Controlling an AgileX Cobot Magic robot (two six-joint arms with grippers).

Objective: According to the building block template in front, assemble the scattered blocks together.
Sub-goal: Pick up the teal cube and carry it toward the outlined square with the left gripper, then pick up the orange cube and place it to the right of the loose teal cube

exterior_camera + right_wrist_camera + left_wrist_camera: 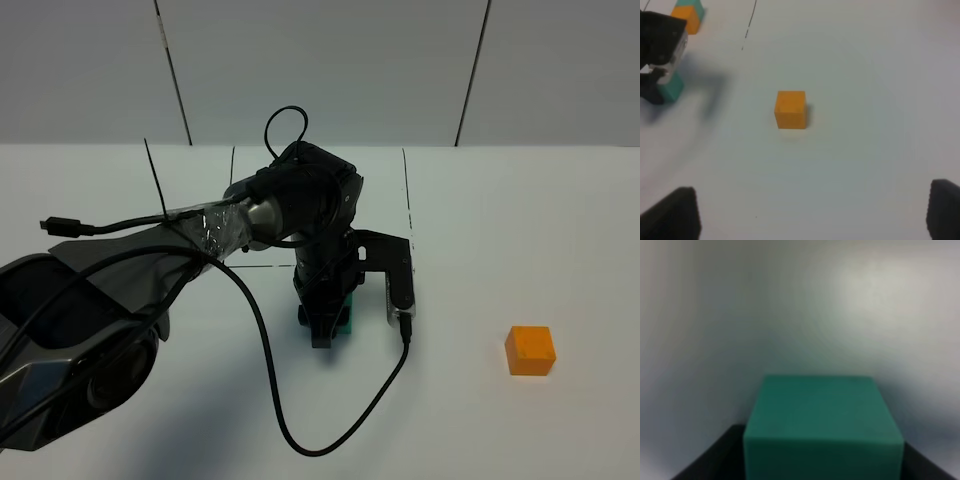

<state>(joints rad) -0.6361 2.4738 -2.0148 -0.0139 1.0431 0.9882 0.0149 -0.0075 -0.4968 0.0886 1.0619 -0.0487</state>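
Note:
The teal cube (346, 320) rests on the white table under my left gripper (328, 326), near the middle. In the left wrist view the teal cube (822, 425) sits between two dark fingers (715, 462) that lie close along both its sides; whether they press it I cannot tell. The orange cube (529, 350) lies alone to the right, also seen as the orange cube (790, 109) ahead of my right gripper (810, 220), which is open and empty. The building block template (689, 12) shows in the right wrist view; my left arm hides it in the high view.
Thin black outline lines (408, 190) mark the template's square behind the left arm. A black cable (285, 420) loops over the table in front of the left arm. A white wall stands behind the table.

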